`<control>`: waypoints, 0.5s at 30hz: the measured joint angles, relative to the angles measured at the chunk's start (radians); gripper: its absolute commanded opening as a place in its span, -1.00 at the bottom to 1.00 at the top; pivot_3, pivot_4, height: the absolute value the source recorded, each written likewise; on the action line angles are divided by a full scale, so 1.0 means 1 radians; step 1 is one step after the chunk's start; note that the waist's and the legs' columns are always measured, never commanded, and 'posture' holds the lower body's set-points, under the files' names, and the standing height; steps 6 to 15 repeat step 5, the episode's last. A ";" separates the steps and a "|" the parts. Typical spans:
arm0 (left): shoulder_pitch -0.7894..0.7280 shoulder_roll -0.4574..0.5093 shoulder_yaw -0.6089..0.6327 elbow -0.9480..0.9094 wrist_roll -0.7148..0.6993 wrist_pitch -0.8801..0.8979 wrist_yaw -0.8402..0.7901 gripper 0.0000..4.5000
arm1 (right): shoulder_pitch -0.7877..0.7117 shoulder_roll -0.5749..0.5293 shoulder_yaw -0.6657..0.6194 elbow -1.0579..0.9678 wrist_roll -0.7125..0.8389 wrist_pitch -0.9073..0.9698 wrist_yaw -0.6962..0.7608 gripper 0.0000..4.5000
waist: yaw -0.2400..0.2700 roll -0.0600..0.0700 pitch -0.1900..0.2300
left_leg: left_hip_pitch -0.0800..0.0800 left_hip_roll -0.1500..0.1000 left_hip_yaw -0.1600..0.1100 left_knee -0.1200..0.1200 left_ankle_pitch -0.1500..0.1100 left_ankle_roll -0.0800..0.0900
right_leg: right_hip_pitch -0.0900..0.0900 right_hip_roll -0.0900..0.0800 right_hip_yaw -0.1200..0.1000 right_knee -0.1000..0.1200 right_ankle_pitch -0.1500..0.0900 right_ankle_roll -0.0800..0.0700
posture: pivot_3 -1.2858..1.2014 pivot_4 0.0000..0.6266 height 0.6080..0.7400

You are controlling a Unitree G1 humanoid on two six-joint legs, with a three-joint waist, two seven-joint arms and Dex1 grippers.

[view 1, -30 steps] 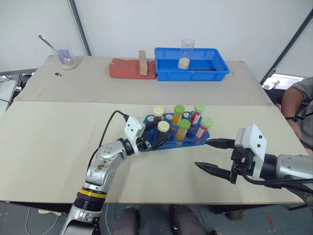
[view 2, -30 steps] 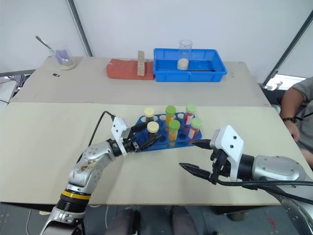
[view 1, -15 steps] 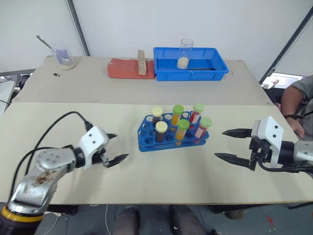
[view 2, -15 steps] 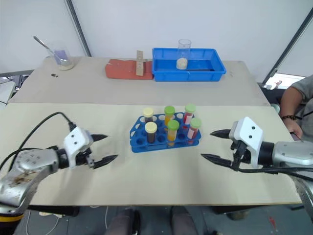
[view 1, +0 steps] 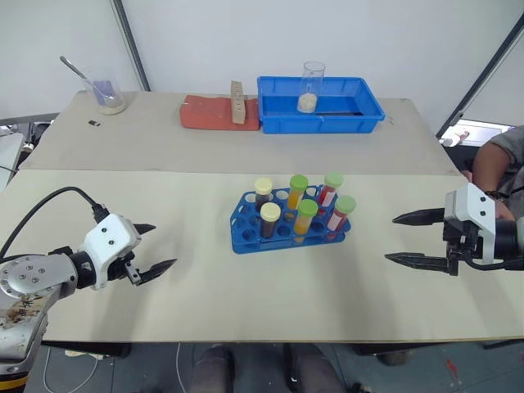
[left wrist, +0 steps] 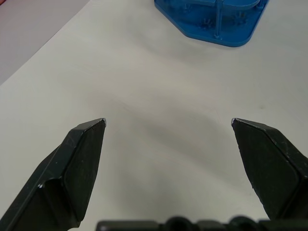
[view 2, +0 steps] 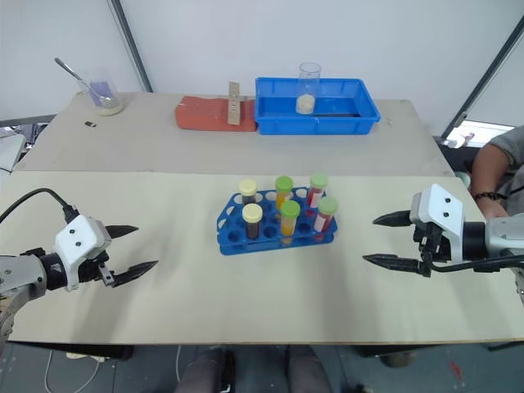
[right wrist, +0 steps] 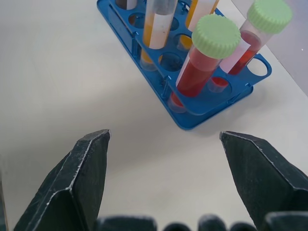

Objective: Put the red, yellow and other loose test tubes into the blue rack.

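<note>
Left claw (view 1: 154,246) hangs released and empty over the bare worktop (view 1: 205,303), well to the left of the blue rack (view 1: 288,232). Right claw (view 1: 403,238) is likewise spread wide and grasps nothing, off to the right of the rack and apart from it.

Near the middle of the worktop the blue rack carries six capped tubes, all upright in its round holes. Two have pale yellow caps: the rear one (view 1: 263,191) and the front one (view 1: 270,220), both holding dark brown contents. Two green-capped tubes (view 1: 298,191) hold orange-yellow liquid, the second (view 1: 307,219) just in front of the first. At the right end of the rack two more green-capped tubes (right wrist: 204,57) hold red liquid, one behind the other (right wrist: 260,30). Several holes of the rack stand empty.

Along the far edge of the worktop sits a larger blue tray (view 1: 364,106) with a clear glass beaker (view 1: 311,87) in it; pale grainy stuff lies in the beaker's bottom. Left of the tray lies a red pad (view 1: 209,115) with a small wooden block (view 1: 237,103) standing on it. At the far left corner a glass cup (view 1: 108,92) holds a spoon (view 1: 78,70) and some pale matter.
</note>
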 measured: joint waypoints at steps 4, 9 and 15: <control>-0.022 0.001 0.000 0.016 -0.001 0.003 -0.002 0.99 | -0.010 0.000 0.003 0.001 -0.008 0.000 0.000 0.80 | 0.000 0.000 0.000 | 0.000 0.000 0.000 0.000 0.000 0.000 | 0.000 0.000 0.000 0.000 0.000 0.000 | 0.03 -0.52 1.00; -0.028 0.001 0.000 0.018 -0.003 0.006 -0.003 0.99 | -0.010 0.001 0.005 0.001 -0.008 0.000 0.000 0.80 | 0.000 0.000 0.000 | 0.000 0.000 0.000 0.000 0.000 0.000 | 0.000 0.000 0.000 0.000 0.000 0.000 | 0.03 -0.52 1.00; -0.028 0.001 0.000 0.018 -0.003 0.006 -0.003 0.99 | -0.010 0.001 0.005 0.001 -0.008 0.000 0.000 0.80 | 0.000 0.000 0.000 | 0.000 0.000 0.000 0.000 0.000 0.000 | 0.000 0.000 0.000 0.000 0.000 0.000 | 0.03 -0.52 1.00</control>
